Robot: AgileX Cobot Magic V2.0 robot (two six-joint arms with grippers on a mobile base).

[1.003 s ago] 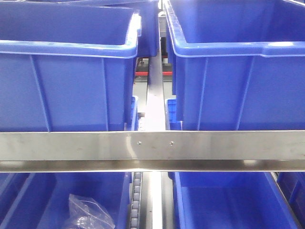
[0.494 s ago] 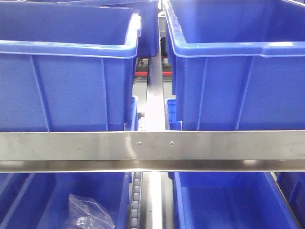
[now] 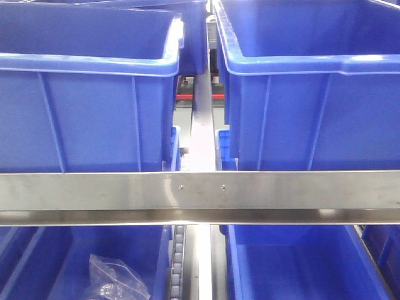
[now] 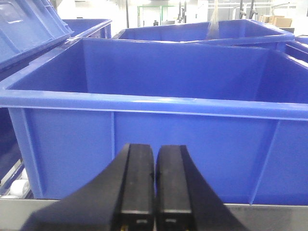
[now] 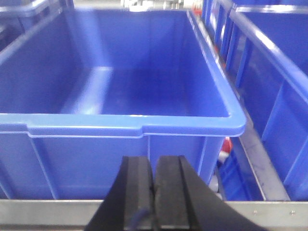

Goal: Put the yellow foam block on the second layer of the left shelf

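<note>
We cannot find the yellow foam block in any of our three views; neither gripper carries it and no bin interior that we can see holds it. Our left gripper (image 4: 154, 185) has its two black fingers (image 4: 137, 187) pressed together with only a thin seam between them and nothing clamped there, and it sits just in front of the near wall of a blue plastic bin (image 4: 159, 103), low against that wall, with a strip of metal shelf edge (image 4: 269, 216) below. Our right gripper (image 5: 154, 190) is likewise closed flat on itself, in front of another blue bin (image 5: 125, 125) whose smooth floor shows bare from this angle; a small dark cord end lies at the base of its fingers. From the front view we see a stainless shelf rail (image 3: 200, 190) running across, two blue bins resting above it, left (image 3: 87, 112) and right (image 3: 312, 106), with a metal divider (image 3: 201, 134) between them. Below the rail, a crumpled clear plastic bag (image 3: 115, 280) lies in the lower left bin (image 3: 37, 262).
</note>
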